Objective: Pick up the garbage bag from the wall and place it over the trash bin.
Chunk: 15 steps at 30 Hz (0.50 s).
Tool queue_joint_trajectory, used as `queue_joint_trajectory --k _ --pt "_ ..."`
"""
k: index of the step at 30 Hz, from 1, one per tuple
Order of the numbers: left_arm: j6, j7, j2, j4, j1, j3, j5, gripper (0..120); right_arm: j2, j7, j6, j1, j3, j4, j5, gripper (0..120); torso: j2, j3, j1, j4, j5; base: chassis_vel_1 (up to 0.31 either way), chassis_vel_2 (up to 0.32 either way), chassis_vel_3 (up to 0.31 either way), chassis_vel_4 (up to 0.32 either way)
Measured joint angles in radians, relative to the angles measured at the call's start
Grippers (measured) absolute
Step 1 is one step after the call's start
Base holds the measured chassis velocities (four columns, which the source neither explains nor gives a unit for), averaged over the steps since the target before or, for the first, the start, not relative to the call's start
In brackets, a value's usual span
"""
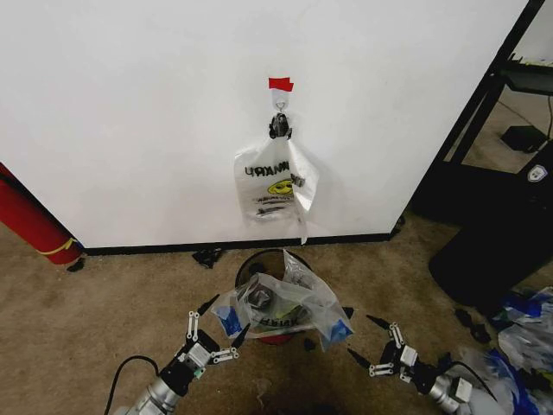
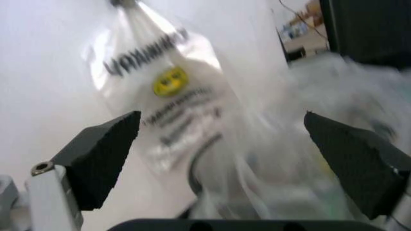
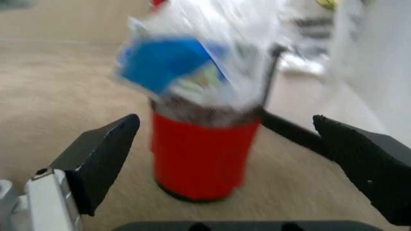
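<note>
One white wall (image 1: 130,112) above brown carpet (image 1: 104,311).

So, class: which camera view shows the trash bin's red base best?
The right wrist view: the trash bin is close and central there, its red base seen from the side down to the carpet. In the head view the trash bin is seen from above and the garbage bag hides most of it. The left wrist view gives just a dark rim.
</note>
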State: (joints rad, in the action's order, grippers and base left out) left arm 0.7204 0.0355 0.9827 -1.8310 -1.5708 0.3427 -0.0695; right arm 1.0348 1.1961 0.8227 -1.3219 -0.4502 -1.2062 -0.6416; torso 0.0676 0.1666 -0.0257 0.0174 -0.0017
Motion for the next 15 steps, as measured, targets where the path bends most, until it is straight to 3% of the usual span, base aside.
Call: queue_joint_trajectory --k 3,6,8,10,13,15 --pt "-0.052 0.0 -0.043 -0.075 0.026 -0.006 0.09 100 -0.002 0.111 -0.001 -0.015 -0.04 -0.069 -0.07 100 0.0 0.0 0.0 -0.0003 -0.0002 0.0 0.0 0.0 0.0" --pt "-0.107 0.001 -0.092 -0.114 0.08 -0.026 0.173 100 -0.001 0.115 -0.001 -0.022 -0.067 -0.147 -0.136 100 0.0 0.0 0.0 0.0008 -0.0003 0.0 0.0 0.0 0.0" --pt "-0.159 0.001 -0.136 -0.135 0.116 -0.038 0.253 100 -0.001 0.059 -0.006 -0.006 -0.058 -0.201 -0.193 100 0.0 0.0 0.0 0.0011 -0.0006 0.0 0.0 0.0 0.0" --pt "-0.223 0.002 -0.192 -0.141 0.165 -0.061 0.357 100 0.002 -0.03 -0.029 0.02 -0.038 -0.267 -0.242 100 0.0 0.0 0.0 -0.0014 -0.0002 0.0 0.0 0.0 0.0" --pt "-0.275 0.015 -0.242 -0.134 0.226 -0.09 0.439 100 0.011 -0.102 -0.048 0.031 -0.026 -0.321 -0.271 100 0.0 0.0 0.0 -0.0008 -0.0011 0.0 0.0 0.0 0.0" --pt "-0.32 0.04 -0.298 -0.102 0.31 -0.177 0.497 100 0.026 -0.197 -0.054 0.028 -0.028 -0.376 -0.276 100 0.0 0.0 0.0 -0.0007 0.0002 0.0 0.0 0.0 0.0"
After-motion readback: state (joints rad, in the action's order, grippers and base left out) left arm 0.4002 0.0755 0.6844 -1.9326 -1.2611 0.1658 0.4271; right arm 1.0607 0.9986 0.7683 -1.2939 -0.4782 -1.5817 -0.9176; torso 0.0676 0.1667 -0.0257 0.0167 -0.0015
